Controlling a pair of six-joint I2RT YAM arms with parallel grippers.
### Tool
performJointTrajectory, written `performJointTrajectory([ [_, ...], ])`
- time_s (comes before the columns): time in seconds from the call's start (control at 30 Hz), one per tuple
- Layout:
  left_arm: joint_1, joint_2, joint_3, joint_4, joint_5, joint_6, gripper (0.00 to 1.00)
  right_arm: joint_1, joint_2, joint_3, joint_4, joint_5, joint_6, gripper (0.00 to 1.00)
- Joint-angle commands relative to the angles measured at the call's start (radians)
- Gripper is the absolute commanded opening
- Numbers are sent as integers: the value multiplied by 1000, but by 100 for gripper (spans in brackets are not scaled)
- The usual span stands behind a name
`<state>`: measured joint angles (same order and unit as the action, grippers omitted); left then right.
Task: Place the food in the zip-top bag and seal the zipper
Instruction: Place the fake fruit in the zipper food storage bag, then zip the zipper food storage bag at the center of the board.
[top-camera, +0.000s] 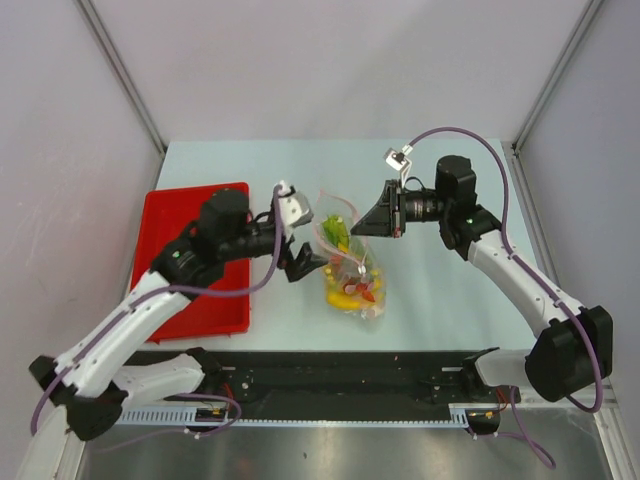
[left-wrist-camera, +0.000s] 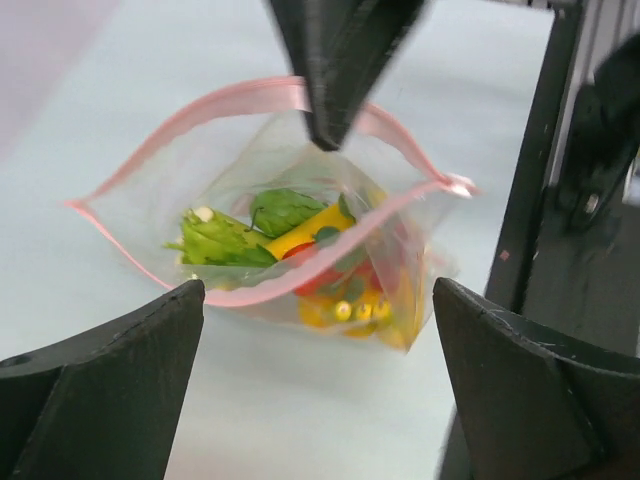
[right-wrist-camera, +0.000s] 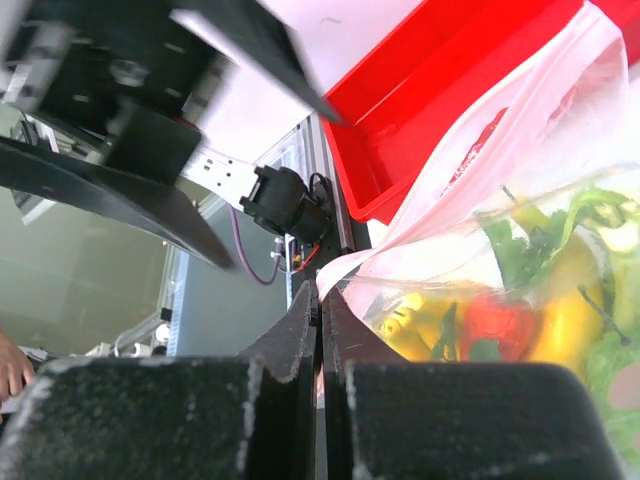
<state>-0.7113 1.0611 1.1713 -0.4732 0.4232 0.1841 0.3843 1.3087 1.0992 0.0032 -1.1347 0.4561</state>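
Nearest, the left gripper (left-wrist-camera: 318, 288) stands with fingers wide apart before the clear crinkly zip-top plastic bag (left-wrist-camera: 405, 255), mid-table with its mouth gaping. Inside lie green, yellow and red toy produce pieces (left-wrist-camera: 270, 235). Beyond, the right gripper (right-wrist-camera: 320, 300) pinches its pinkish-red zipper strip (left-wrist-camera: 200, 115).

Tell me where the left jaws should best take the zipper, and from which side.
Probably the near lip of the zipper, approached straight from the open mouth side. It bows free toward the open left gripper, while the right gripper pinches the far lip.
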Motion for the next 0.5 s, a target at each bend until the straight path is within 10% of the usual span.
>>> performJointTrajectory([
  [0.0,3,-76,-14,-162,124,434,97,22,-40,36,3,-39,-72,0],
  [0.13,3,-90,-50,-191,198,681,86,56,-37,57,-68,-37,-126,0],
  [0.47,-37,57,-51,-116,226,715,56,140,-45,122,-238,-10,-270,0],
])
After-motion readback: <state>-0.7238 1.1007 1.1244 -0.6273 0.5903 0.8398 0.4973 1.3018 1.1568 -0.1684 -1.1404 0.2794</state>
